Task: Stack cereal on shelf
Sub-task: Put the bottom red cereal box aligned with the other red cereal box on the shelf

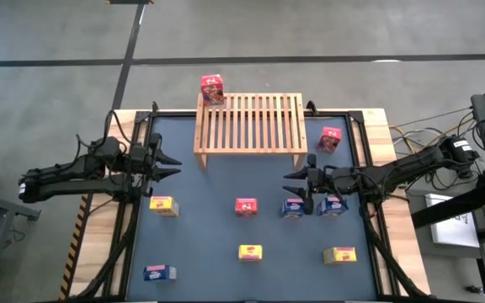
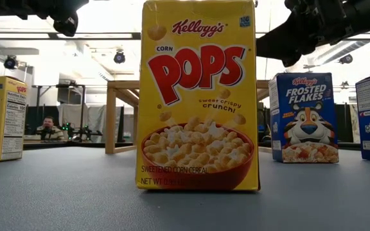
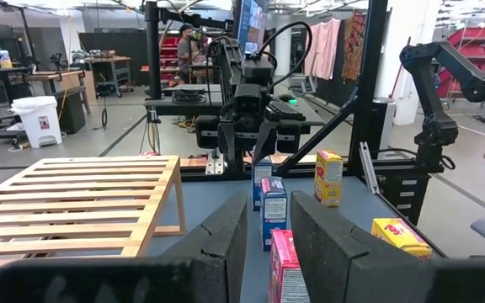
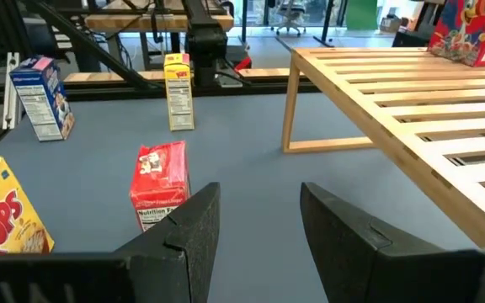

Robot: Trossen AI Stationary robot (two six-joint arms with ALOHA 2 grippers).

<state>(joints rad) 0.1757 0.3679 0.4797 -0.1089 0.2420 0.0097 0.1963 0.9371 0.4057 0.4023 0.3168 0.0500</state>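
The cereal boxes look light and stiff but easily tipped, best pinched across the narrow sides. One red box [image 1: 212,87] stands on the rack [image 1: 249,123]; the rest dot the table [image 1: 209,244]. Both grippers, left [image 1: 171,162] and right [image 1: 296,178], hover empty, fingers apart.

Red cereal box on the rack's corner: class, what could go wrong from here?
1. The red box stands at the wooden rack's far-left corner; a nudge might tip it off.
2. The right claw hovers beside two blue boxes; descending, it could knock one over.
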